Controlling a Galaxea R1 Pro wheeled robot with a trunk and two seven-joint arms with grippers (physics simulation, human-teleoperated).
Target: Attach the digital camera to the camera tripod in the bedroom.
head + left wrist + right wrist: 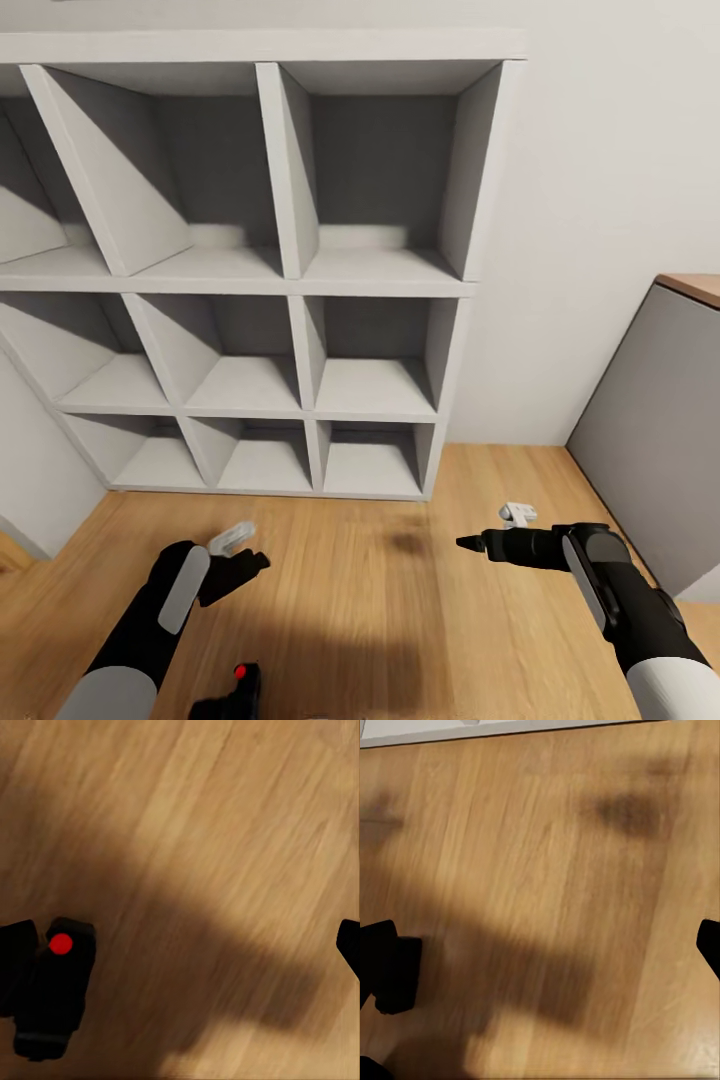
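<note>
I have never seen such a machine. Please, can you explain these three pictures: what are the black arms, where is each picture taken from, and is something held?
It is a simulated robot with two arms. The big picture comes from its head, looking down: the left gripper and right gripper hover over a wood floor, in front of white cube shelves. The other two come from cameras near each gripper, facing the floor. A small black camera with a red dot lies on the floor near the left gripper. Both grippers look open, holding nothing.

left arm: lower left of frame, forearm angled up-right | left end effector (pixel 238 562): fingers spread | right arm: lower right, reaching left | right end effector (pixel 470 543): fingers spread wide
</note>
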